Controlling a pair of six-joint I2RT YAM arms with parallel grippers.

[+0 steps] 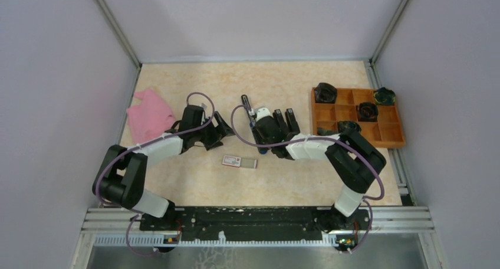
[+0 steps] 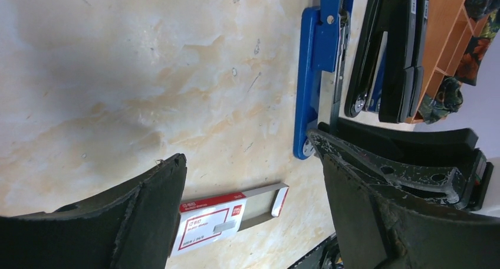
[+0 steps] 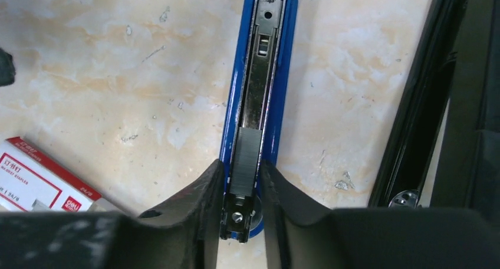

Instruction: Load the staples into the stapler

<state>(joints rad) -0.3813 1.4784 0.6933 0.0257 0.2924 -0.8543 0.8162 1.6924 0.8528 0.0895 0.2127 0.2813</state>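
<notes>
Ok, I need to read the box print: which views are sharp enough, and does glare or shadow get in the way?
Right wrist view: stapler and staples sharp, slight sheen on the metal, box print legible though cut off; right claw dark and soft up close. Left wrist view: box readable, table shaded upper left. Top view: even light, box too small to read.

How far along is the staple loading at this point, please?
Done: the blue stapler lies open, with a grey metallic staple strip in its channel. In hand: the right hand straddles that strip, while the left hand hangs open. Left: closing the stapler.
</notes>
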